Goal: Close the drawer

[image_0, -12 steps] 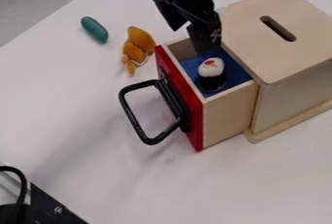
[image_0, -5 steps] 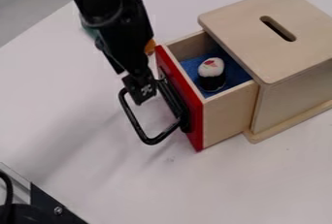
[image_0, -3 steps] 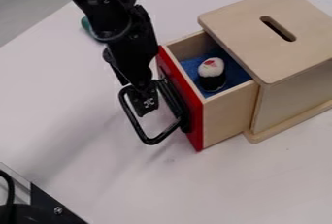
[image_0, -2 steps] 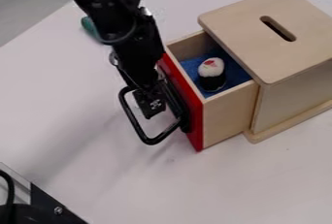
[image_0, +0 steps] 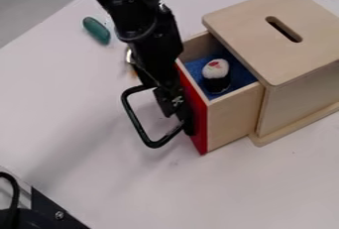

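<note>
White worktop (image_0: 73,124) carries everything, with the pale wooden box (image_0: 252,25) towards its far right side. The drawer (image_0: 232,119) juts from the box, plainly open, its red front facing the black gripper (image_0: 173,105). Whether the jaws are apart or together cannot be told, nor whether they touch that front. The step in hand looks like lining up for the push; the next move probably calls for steady pressure straight towards the box, without snagging the black handle (image_0: 137,124), which sticks out beside the gripper. Inside the drawer, on blue lining (image_0: 242,76), a toy sushi roll (image_0: 216,74) stands upright and might tip if shoved abruptly.
</note>
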